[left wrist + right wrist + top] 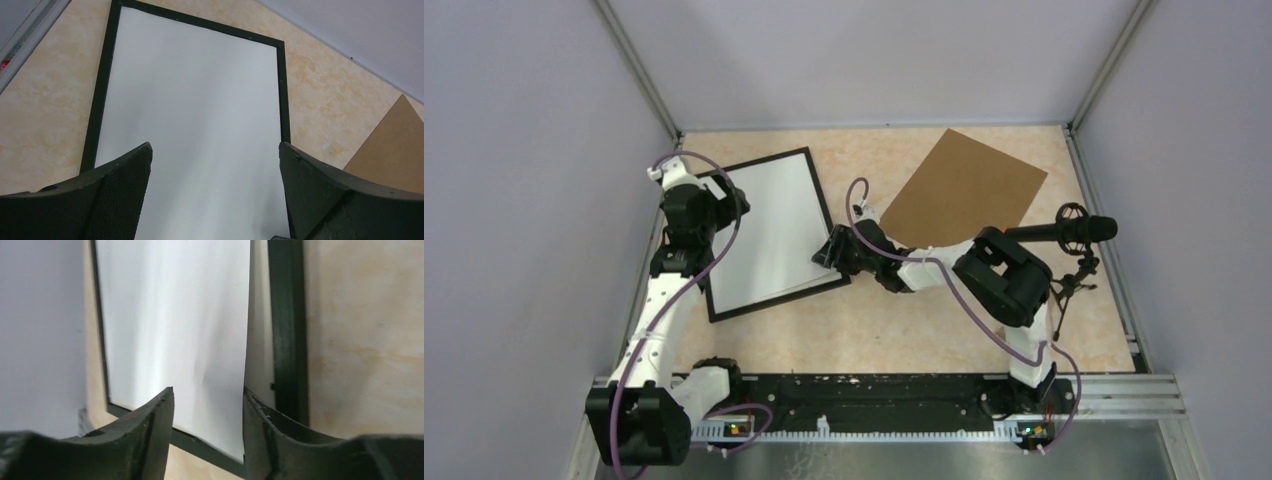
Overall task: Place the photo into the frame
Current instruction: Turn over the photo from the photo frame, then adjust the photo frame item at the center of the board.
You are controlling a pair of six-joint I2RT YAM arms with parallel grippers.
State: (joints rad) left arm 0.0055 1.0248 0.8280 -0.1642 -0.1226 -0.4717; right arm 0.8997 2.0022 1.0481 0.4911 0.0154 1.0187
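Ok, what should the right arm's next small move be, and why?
Probably nudge the photo a little further into the frame with the right gripper. Its jaws stand apart around the sheet's edge, and the right wrist view shows that corner lying over the black border, so it looks not fully seated.

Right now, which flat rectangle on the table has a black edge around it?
The frame on the left, white inside its thin black border. The brown board at the far right is plain, with no border.
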